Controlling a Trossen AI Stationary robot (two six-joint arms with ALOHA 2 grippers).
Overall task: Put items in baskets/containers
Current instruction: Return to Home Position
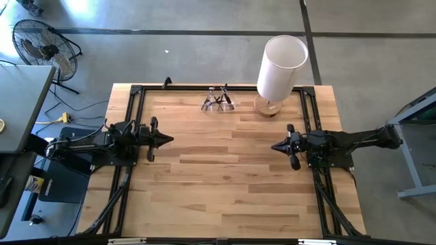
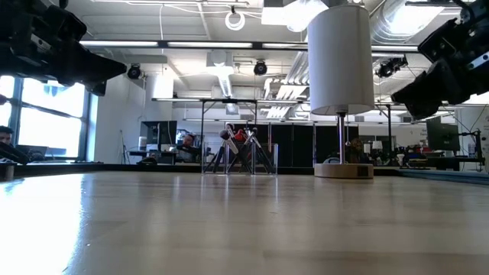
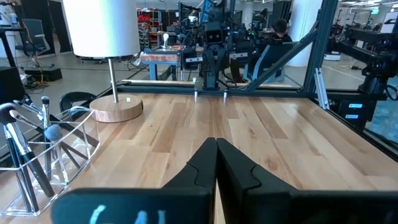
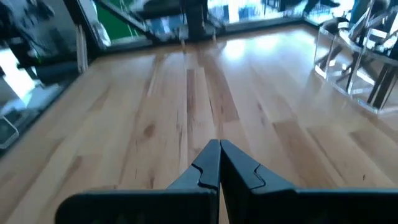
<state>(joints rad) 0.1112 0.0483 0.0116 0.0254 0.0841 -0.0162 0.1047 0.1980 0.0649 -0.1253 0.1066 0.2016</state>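
A small clear plastic holder (image 1: 218, 102) stands near the table's far edge, with several thin makeup brushes (image 1: 223, 96) leaning inside it, handles down and bristle tips up. It also shows in the low view (image 2: 238, 156), the left wrist view (image 3: 46, 158) and the right wrist view (image 4: 357, 59). My left gripper (image 1: 169, 139) hovers above the table's left side, shut and empty, its fingers (image 3: 216, 163) pressed together. My right gripper (image 1: 275, 145) hovers above the right side, also shut and empty (image 4: 219, 163). Both point toward the table's middle.
A tall white cylinder lamp (image 1: 280, 68) on a round wooden base (image 1: 267, 106) stands right of the holder at the far edge. A black frame (image 1: 136, 92) runs along the table's sides. Bare wood (image 1: 221, 177) lies between the grippers. A fan (image 1: 39, 47) stands on the floor.
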